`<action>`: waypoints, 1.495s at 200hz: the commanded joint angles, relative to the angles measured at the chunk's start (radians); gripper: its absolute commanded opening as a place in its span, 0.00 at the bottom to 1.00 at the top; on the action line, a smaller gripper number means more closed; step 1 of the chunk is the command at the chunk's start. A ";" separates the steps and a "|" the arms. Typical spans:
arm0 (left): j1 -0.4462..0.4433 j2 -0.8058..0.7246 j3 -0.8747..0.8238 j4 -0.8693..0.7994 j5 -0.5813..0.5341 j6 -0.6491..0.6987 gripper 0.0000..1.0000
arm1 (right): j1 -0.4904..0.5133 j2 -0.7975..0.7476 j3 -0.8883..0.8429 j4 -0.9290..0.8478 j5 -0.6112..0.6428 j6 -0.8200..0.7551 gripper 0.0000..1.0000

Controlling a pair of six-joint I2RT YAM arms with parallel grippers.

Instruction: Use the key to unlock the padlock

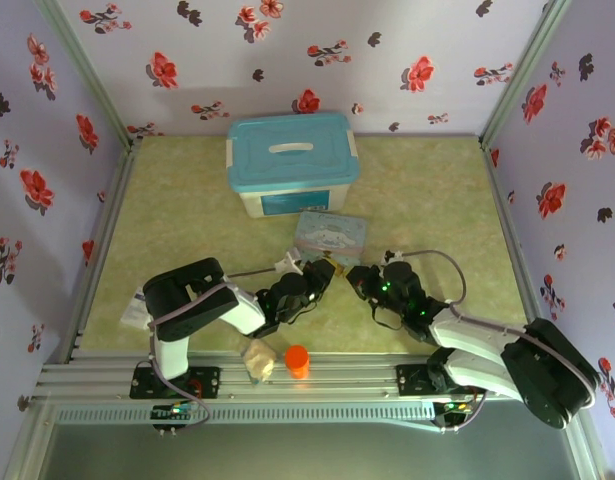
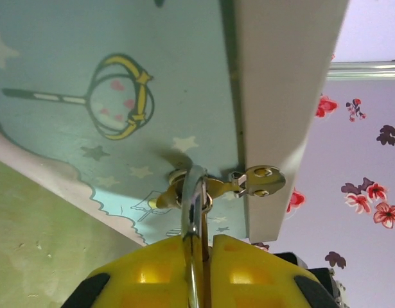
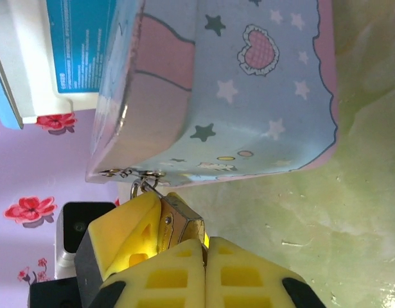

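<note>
Left gripper (image 2: 198,245): clenched on the padlock (image 3: 182,222). Its yellow pads (image 2: 152,269) pinch the flat faces, and the shackle (image 2: 193,196) rises edge-on between them.
Padlock: middle of the table (image 1: 187,220), at the near side of the cartoon tin (image 1: 332,236), with the shackle threaded through the tin's latch (image 2: 260,181).
Right gripper (image 3: 205,249): closed tight, tips pressed against the padlock's bottom end.
Key: not made out. It may sit hidden inside that closed grip; I cannot tell.
Progress: both grippers are at the lock. The shackle looks seated, so turning the key and freeing the shackle seem left to do.
</note>
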 commanded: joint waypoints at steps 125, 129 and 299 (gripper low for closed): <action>-0.021 -0.060 -0.088 0.049 0.101 0.039 0.00 | 0.233 -0.172 0.246 -0.781 0.417 -0.975 0.29; -0.021 -0.060 -0.090 0.049 0.100 0.039 0.00 | 0.257 -0.164 0.248 -0.774 0.447 -0.999 0.29; -0.032 -0.099 -0.120 0.061 0.109 0.030 0.00 | 0.483 0.179 0.337 -0.532 0.700 -1.376 0.20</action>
